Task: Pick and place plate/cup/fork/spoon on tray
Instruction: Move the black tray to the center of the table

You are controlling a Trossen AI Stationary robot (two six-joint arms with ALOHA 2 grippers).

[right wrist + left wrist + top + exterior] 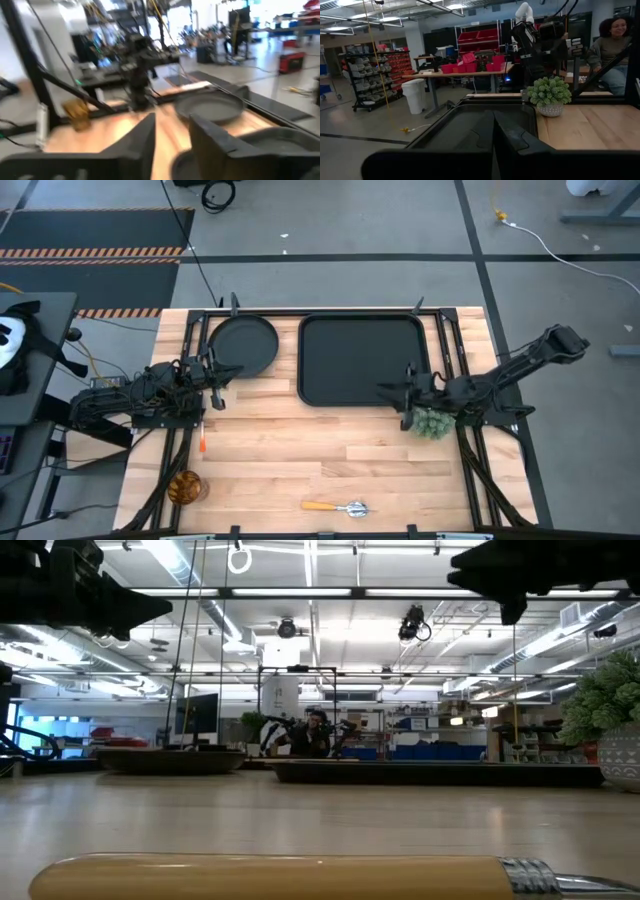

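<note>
Nothing was on the tray at this point, so I'd say the job was right at its opening step. The round black plate sat on the bench just beside the tray's left edge. The amber cup was down in the near left corner, the red-orange fork lay a bit above the cup, and the spoon was at the near edge around the middle.

The left gripper hung high over the bench right at the plate's near rim, fingers close together and holding nothing. The right gripper hovered at the tray's near right corner, next to a little potted plant, fingers parted with a gap and also empty.

My guess: the plate was the first target, since the left arm was closest. It would need its fingers spread, then a pinch on that raised rim before lifting the plate across to the tray. That rim looked thin, so a clean bite mattered.
</note>
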